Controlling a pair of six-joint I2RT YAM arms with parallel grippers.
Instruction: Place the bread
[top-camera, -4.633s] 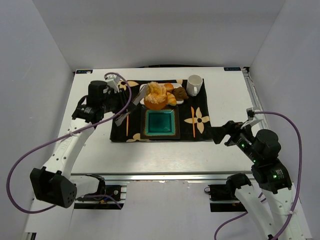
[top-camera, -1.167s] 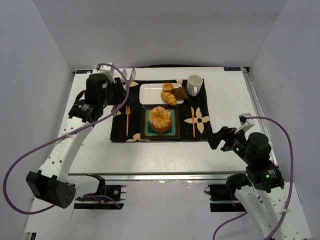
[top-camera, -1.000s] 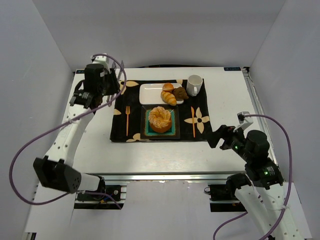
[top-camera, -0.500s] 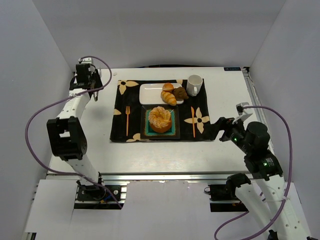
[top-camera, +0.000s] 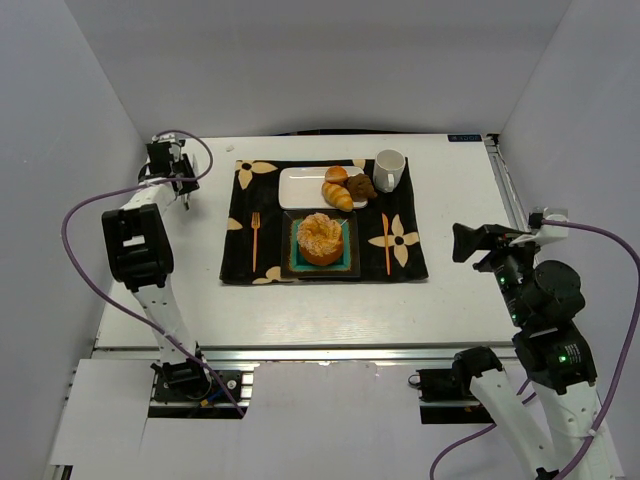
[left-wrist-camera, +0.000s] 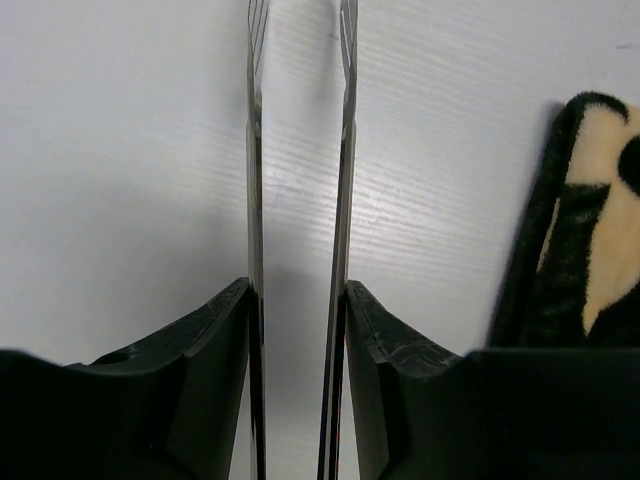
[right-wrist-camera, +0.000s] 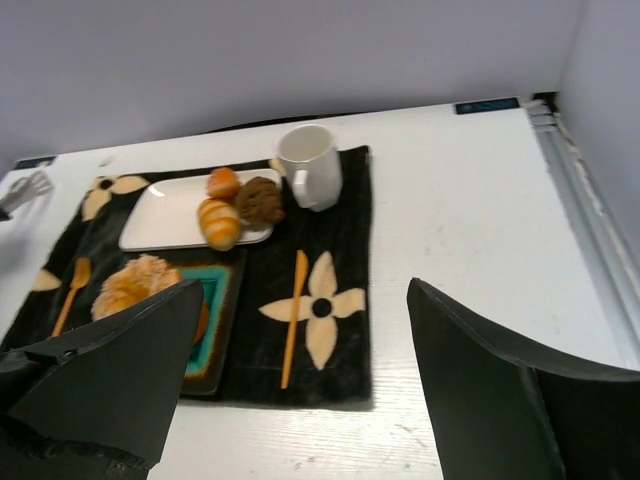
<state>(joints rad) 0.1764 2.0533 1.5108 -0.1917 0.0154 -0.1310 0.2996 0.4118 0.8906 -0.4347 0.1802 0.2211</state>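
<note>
Apparently placed, the round golden sugar-dusted ring bun (top-camera: 320, 238) sat on the square teal plate (top-camera: 346, 260); left gripper (top-camera: 185, 197) still held the metal tongs and right gripper (top-camera: 463, 242) hung aside, jaws released, empty.

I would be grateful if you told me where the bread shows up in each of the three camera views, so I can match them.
Top external: the bread sits on the teal plate, near the picture's middle.
Left wrist: not in it; only an edge of the black flowered mat shows, at the right.
Right wrist: lower left, on the same plate.
Shared landmark: the black flowered mat.
</note>
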